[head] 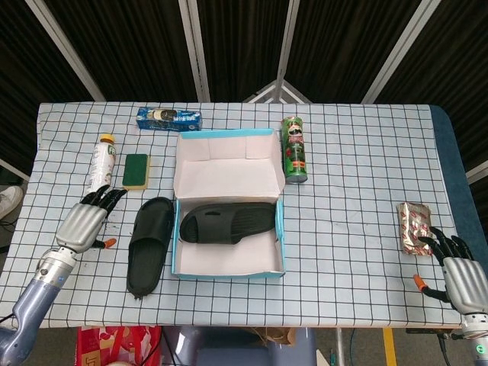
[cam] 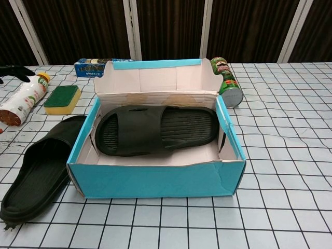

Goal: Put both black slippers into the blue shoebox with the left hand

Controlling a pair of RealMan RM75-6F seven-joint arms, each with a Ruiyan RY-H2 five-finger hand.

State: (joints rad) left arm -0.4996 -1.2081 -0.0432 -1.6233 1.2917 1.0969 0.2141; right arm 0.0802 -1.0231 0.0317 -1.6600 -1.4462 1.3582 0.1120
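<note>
One black slipper (head: 227, 222) (cam: 155, 129) lies inside the open blue shoebox (head: 280, 244) (cam: 155, 179). The second black slipper (head: 148, 244) (cam: 36, 171) lies on the table just left of the box. My left hand (head: 82, 224) hovers left of that slipper, fingers apart and holding nothing; in the chest view only its fingertips (cam: 14, 71) show at the far left edge. My right hand (head: 461, 278) hovers at the table's near right corner, fingers spread and empty.
A green sponge (head: 136, 170) (cam: 61, 98) and a white bottle (head: 100, 163) (cam: 21, 98) lie left of the box. A blue packet (head: 169, 118) lies behind it, a green can (head: 294, 149) (cam: 225, 82) at its right. A foil snack pack (head: 414, 227) sits near my right hand.
</note>
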